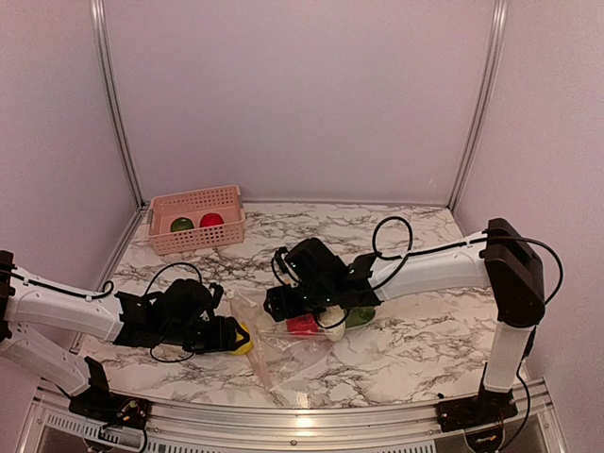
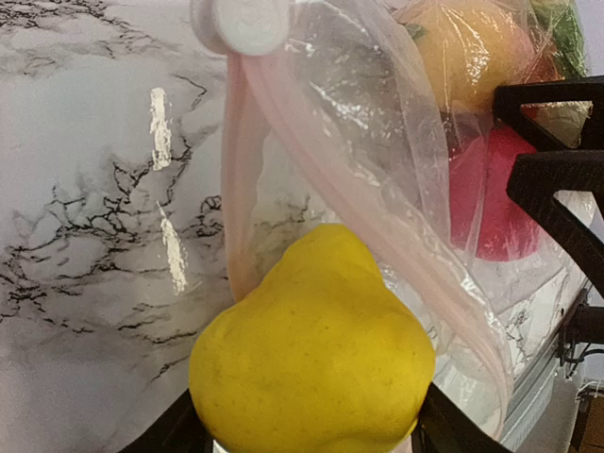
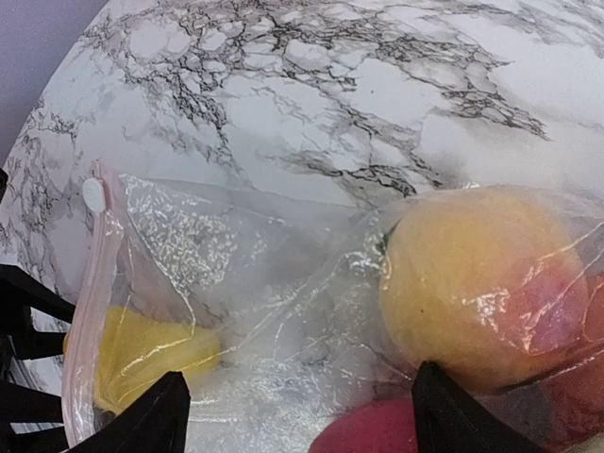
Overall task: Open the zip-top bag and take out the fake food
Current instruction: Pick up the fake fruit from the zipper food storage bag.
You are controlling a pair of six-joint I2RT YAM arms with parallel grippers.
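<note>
Closest to the arms' side, the left claw is clamped on a yellow pear-shaped plastic toy fruit, right at the mouth of the clear crinkly zip-top plastic bag. The bag lies flat on the white-and-grey marble-pattern table, front middle, with its mouth open. Its pink zip strip and white slider are just beside the pear. Whether the pear is fully clear of the film, I can't tell.

A bit further in, the right claw is spread wide over the bag's full end, not pinching anything I can see. Inside there: an orange-yellow peach-like toy, a red toy and a green toy.

My guess on handling: that film is thin, floppy and slippery, so it'll drag along with whatever gets pulled unless it's pinned. Best grab is the stiffer zip strip or an empty corner. The toys look light, hard and smooth, so squeeze across the fat middle or they'll pop out.

Way at the back left sits a pink slatted plastic basket with a green piece and a red piece in it.
</note>
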